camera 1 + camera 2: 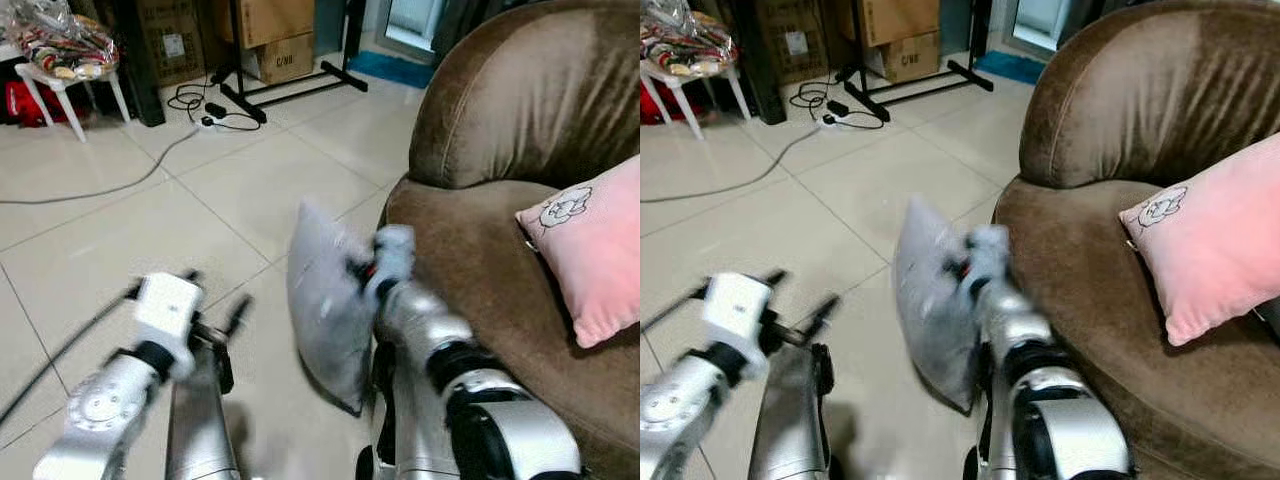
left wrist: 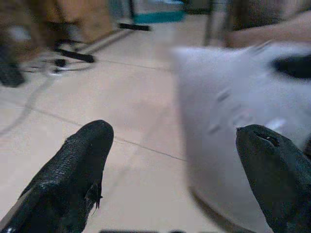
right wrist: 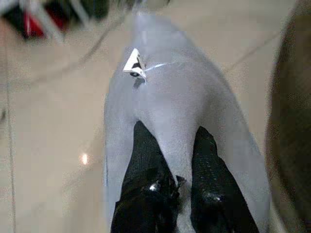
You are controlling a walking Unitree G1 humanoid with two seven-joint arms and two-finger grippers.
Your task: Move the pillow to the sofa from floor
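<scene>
Right wrist view shows the right pincer (image 3: pixel 167 160) clenched on the top edge of the grey pillow (image 3: pixel 180 102), which rests on the floor (image 1: pixel 150 230) just left of the brown sofa (image 1: pixel 480 260). The left pincer (image 2: pixel 177 160) is spread and holds nothing. To finish well, lift the pillow above the seat edge, carry it right, and let go short of the pink cushion (image 1: pixel 590 250).

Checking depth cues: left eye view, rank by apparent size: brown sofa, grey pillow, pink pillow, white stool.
1. Brown sofa, largest by far.
2-3. Grey pillow, held by the right gripper, and pink pillow: look alike; the grey one is nearer and blurred, the pink one cut off by the frame, so unranked.
4. White stool, smallest, though farthest away.
</scene>
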